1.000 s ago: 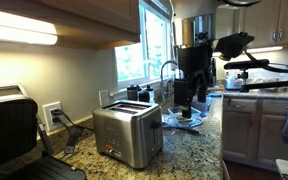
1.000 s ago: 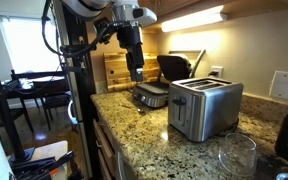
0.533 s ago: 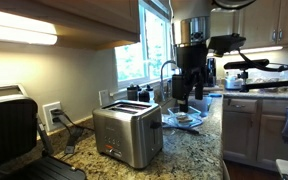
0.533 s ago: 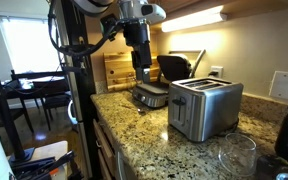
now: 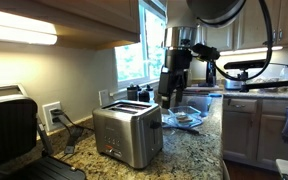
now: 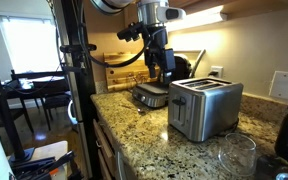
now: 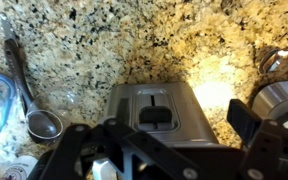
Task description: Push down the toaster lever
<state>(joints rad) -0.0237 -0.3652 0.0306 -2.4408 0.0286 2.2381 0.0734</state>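
the gripper [image 5: 168, 97], jaws spread wide, has swung toward frame centre, nearly over the toaster [image 5: 127, 136]; its lever [image 7: 156, 116] not yet pressed

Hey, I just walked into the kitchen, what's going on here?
A robot arm is working over the granite counter. Its pincer hangs open in the air near one end of the steel toaster, higher than its top and touching nothing. The wrist view looks down on the toaster's lever, which the pincer has not yet reached.
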